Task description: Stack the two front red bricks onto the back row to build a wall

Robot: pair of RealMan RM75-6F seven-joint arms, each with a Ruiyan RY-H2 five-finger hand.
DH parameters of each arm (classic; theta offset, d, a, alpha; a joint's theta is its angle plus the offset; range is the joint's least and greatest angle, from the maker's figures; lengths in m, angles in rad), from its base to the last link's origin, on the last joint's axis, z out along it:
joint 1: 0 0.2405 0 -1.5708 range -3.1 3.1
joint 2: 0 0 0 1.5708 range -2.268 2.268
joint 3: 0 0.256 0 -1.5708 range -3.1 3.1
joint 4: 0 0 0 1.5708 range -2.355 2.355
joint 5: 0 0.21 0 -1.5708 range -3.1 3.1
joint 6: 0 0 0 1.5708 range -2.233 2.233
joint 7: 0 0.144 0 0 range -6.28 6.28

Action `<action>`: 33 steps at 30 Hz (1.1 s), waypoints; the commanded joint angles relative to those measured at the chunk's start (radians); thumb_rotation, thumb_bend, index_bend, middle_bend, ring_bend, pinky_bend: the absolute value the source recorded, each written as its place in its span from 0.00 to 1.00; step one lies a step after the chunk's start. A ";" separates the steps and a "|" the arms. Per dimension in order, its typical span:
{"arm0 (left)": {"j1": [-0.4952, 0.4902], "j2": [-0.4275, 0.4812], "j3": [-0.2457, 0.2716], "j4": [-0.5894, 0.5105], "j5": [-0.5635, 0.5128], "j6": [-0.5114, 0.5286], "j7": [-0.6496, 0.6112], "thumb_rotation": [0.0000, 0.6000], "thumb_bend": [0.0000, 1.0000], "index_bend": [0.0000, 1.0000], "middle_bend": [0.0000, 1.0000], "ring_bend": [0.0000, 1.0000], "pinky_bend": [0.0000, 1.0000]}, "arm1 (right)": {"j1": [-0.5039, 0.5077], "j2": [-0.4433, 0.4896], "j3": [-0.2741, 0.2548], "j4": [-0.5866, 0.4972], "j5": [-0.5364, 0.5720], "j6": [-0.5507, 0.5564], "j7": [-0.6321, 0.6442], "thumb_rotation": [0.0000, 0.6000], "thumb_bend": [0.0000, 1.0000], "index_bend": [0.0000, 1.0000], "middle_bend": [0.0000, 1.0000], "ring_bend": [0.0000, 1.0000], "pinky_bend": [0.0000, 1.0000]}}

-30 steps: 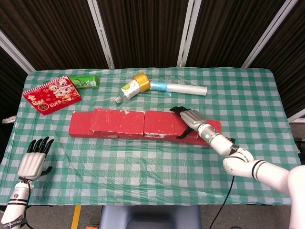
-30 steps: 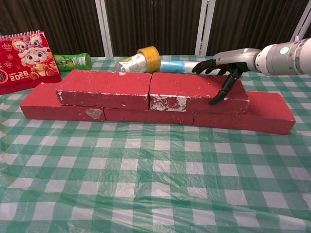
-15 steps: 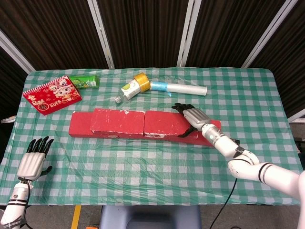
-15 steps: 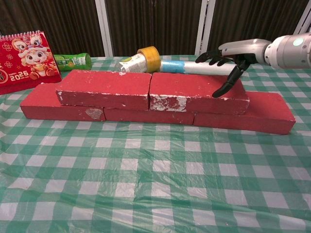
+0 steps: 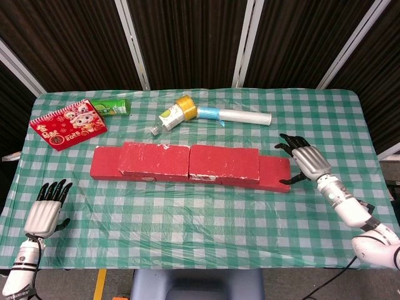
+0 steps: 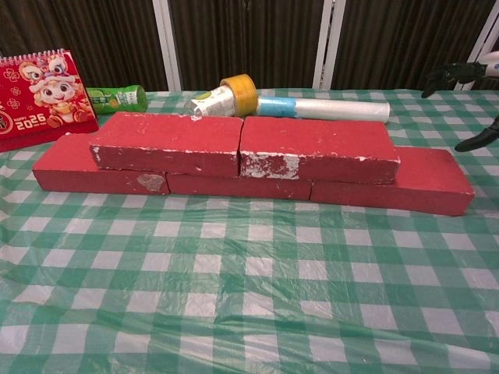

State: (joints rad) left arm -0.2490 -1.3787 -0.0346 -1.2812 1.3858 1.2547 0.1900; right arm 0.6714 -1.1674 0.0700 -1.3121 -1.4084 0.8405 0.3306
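Two red bricks lie end to end on top of a lower row of red bricks. The upper left brick (image 5: 155, 159) (image 6: 168, 142) and the upper right brick (image 5: 224, 162) (image 6: 318, 147) touch in the middle. The bottom row (image 5: 104, 164) (image 6: 394, 188) sticks out at both ends. My right hand (image 5: 304, 162) is open, fingers spread, just right of the wall's right end and apart from it; only its fingertips (image 6: 451, 75) show at the chest view's right edge. My left hand (image 5: 45, 210) rests open near the front left table corner, holding nothing.
Behind the wall lie a red calendar (image 5: 67, 125) (image 6: 39, 93), a green packet (image 5: 110, 107), a tipped bottle with a yellow tape roll (image 5: 185, 106) and a clear rolled tube (image 5: 240, 116). The checked tablecloth (image 5: 200, 219) spreads out in front.
My right hand has lifted off the upper right brick and drawn back to the right, past the wall's end. The bricks and my left hand have stayed put.
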 commanded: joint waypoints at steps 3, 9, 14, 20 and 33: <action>-0.002 -0.002 0.001 0.001 0.001 -0.004 0.000 1.00 0.23 0.00 0.00 0.00 0.04 | 0.007 -0.036 -0.022 0.042 -0.022 -0.039 0.015 0.96 0.01 0.38 0.00 0.00 0.00; 0.000 0.002 0.000 -0.001 0.000 -0.002 -0.004 1.00 0.24 0.00 0.00 0.00 0.04 | 0.036 -0.074 -0.018 0.063 -0.029 -0.084 0.046 0.94 0.01 0.41 0.00 0.00 0.00; 0.002 0.008 -0.001 -0.006 -0.002 0.002 -0.003 1.00 0.25 0.00 0.00 0.00 0.04 | 0.052 -0.098 -0.012 0.069 -0.028 -0.101 0.054 0.93 0.01 0.38 0.00 0.00 0.00; 0.003 0.011 0.000 -0.012 -0.001 0.003 -0.004 1.00 0.25 0.00 0.00 0.00 0.04 | 0.064 -0.108 -0.009 0.057 -0.026 -0.114 0.049 0.93 0.01 0.37 0.00 0.00 0.00; 0.006 0.017 0.003 -0.022 0.010 0.013 -0.005 1.00 0.25 0.00 0.00 0.00 0.04 | 0.061 -0.097 -0.010 0.031 -0.021 -0.110 0.044 0.92 0.01 0.34 0.00 0.00 0.00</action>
State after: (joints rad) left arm -0.2426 -1.3617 -0.0312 -1.3036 1.3963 1.2682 0.1850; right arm 0.7331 -1.2662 0.0610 -1.2799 -1.4281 0.7293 0.3737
